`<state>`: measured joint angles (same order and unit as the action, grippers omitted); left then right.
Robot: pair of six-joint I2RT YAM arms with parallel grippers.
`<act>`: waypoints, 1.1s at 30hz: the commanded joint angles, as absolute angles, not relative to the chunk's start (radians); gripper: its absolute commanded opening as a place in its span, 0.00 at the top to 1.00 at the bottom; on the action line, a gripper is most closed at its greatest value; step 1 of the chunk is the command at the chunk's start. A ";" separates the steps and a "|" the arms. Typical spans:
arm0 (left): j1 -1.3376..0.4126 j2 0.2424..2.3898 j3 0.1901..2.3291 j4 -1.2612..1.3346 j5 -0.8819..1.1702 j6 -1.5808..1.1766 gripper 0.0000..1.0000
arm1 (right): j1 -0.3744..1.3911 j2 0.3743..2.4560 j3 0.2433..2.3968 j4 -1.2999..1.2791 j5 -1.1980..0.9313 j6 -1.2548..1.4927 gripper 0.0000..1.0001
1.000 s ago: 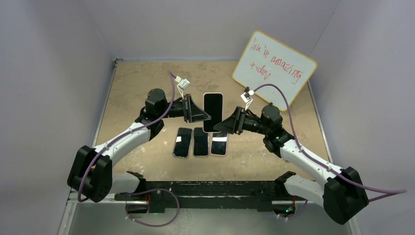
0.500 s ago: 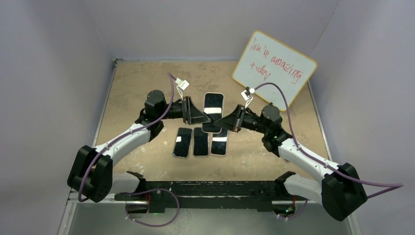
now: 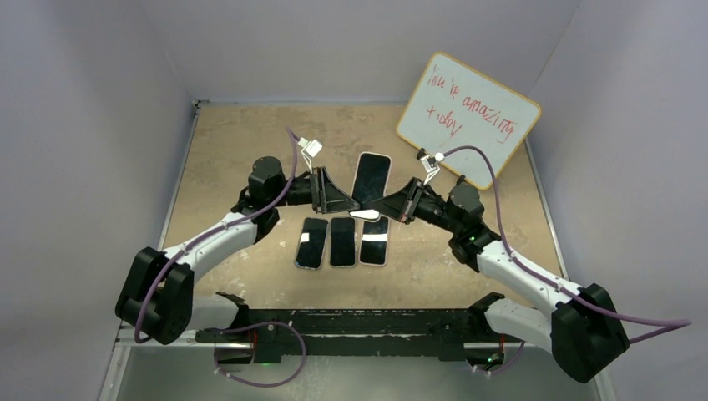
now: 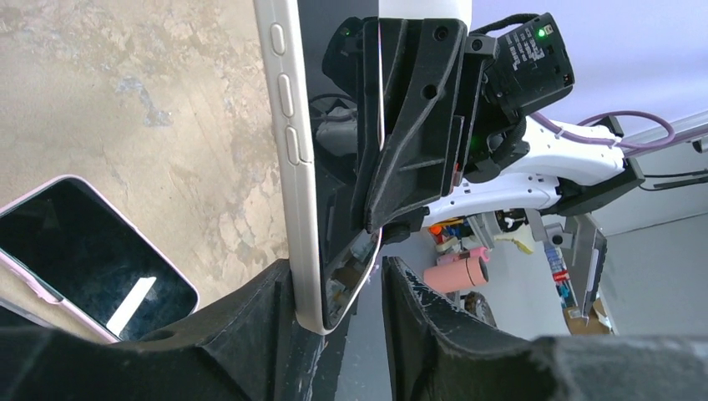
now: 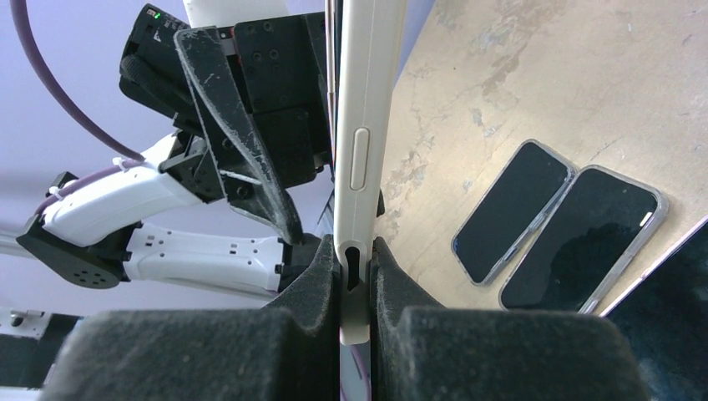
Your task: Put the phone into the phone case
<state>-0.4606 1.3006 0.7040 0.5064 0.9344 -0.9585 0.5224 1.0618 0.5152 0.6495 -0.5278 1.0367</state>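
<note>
Right claw pinches phone edge | left claw straddles it, gap visible from both wrists

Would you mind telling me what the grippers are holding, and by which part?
The right gripper pinches the phone front-to-back at its side edge; the left gripper straddles it too, grip uncertain.

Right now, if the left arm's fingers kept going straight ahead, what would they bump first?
The phone sits between the left fingers. Pushing straight on, they would probably meet the right fingers first, which pinch the same phone from the other side. Depth is hard to judge.
</note>
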 commanded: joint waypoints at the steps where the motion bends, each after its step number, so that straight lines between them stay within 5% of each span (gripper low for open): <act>1: -0.465 1.307 0.696 0.540 0.936 -0.969 0.59 | 0.516 1.037 0.522 0.762 -0.481 1.042 1.00; 8: -0.466 1.326 0.692 0.522 0.939 -0.962 0.67 | 0.518 1.040 0.517 0.763 -0.472 1.042 1.00; 13: -0.466 1.332 0.715 0.430 0.916 -0.913 0.99 | 0.516 1.034 0.514 0.741 -0.456 1.026 1.00; 22: -0.466 1.326 0.830 0.111 0.797 -0.735 1.00 | 0.517 1.062 0.542 0.648 -0.446 0.955 1.00; 30: -0.466 1.282 0.867 0.005 0.722 -0.621 0.51 | 0.516 1.078 0.588 0.452 -0.456 0.900 1.00; 33: -0.466 1.274 0.908 -0.121 0.667 -0.536 0.22 | 0.517 1.080 0.627 0.286 -0.437 0.853 1.00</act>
